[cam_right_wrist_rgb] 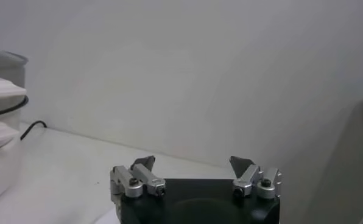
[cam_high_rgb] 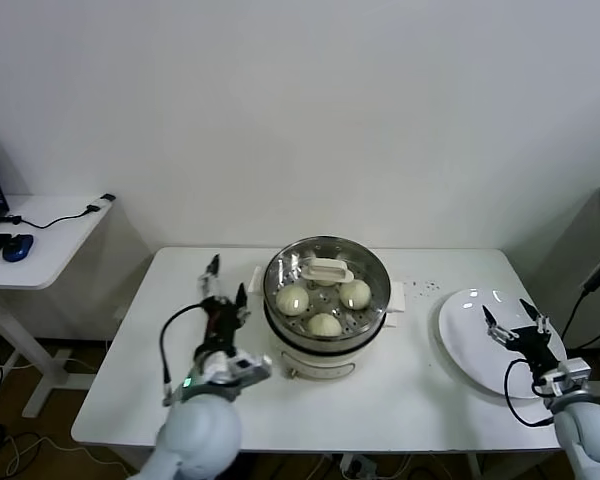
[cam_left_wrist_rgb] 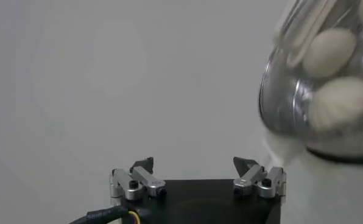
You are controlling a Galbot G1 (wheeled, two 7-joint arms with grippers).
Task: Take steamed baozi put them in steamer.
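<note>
Head view shows four small, round, pale cream-white dough buns lying in the round shiny stainless-steel steamer basket on its white cooker base; a white plastic handle sits at about 12 o'clock on the clear lid over the basket, three of the buns at about 9, 3 and 6 o'clock around its middle. The fourth bun is partly hidden beneath the lid's handle. The flat white round plate at the steamer's 3 o'clock, well apart from it on the white table, looks bare.

My left gripper stands just beside the steamer at its 9 o'clock, jaws spread wide and holding nothing. My right gripper hovers over the plate, also spread wide and empty.

I judge these buns light, soft and easily dented, with smooth skin that may be slightly tacky or tear under a hard pinch. I would take one across its widest part, low on the dome, with my fingers on opposite sides, closing only until it stops slipping. Squeezing near the crown risks squashing it or letting it pop out.
</note>
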